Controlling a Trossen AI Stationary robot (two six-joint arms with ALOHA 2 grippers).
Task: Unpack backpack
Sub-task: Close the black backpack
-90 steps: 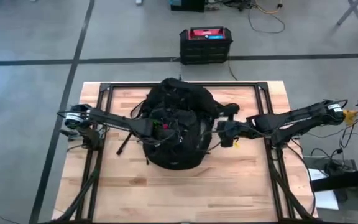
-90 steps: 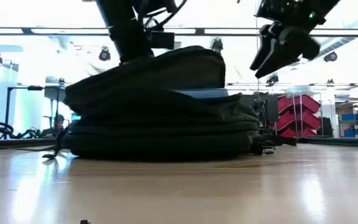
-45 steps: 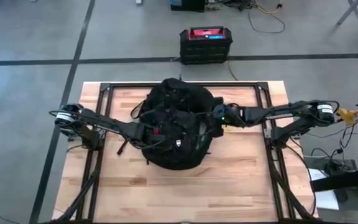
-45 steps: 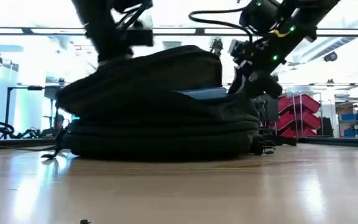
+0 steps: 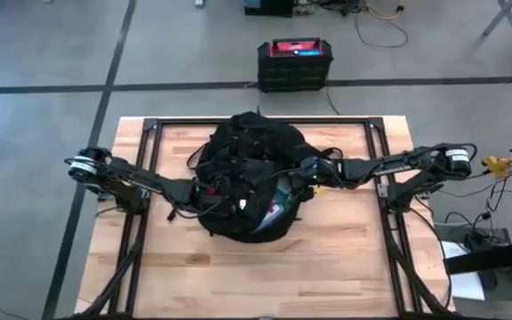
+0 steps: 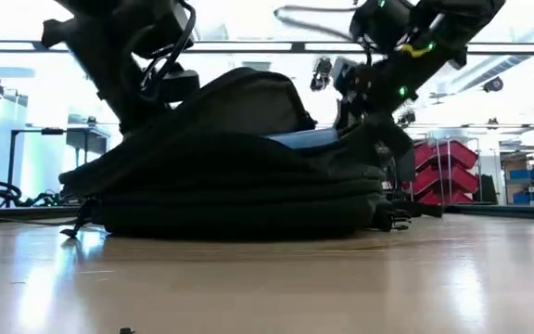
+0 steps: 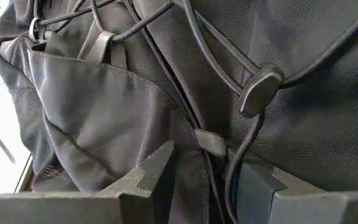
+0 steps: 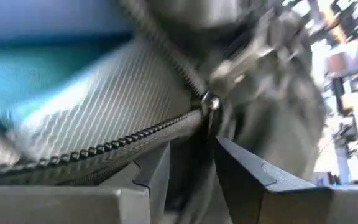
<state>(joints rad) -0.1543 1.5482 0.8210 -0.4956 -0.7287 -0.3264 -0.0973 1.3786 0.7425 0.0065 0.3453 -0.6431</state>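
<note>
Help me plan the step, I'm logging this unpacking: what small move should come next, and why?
Probably the right hand closes on the zipper pull lying between its open fingers and draws it along: the backpack already gapes, showing teal inside, while the left hand braces its front fabric.

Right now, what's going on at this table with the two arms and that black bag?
Two robot arms are working on a black backpack lying flat on the wooden table. The left gripper is at the bag's front among its cords, jaws parted around a fold of fabric and a small loop. The right gripper is at the bag's right edge by the zipper, jaws slightly apart at the zipper pull. The bag gapes a little there, showing something blue-green inside. Nothing lies unpacked on the table yet.
</note>
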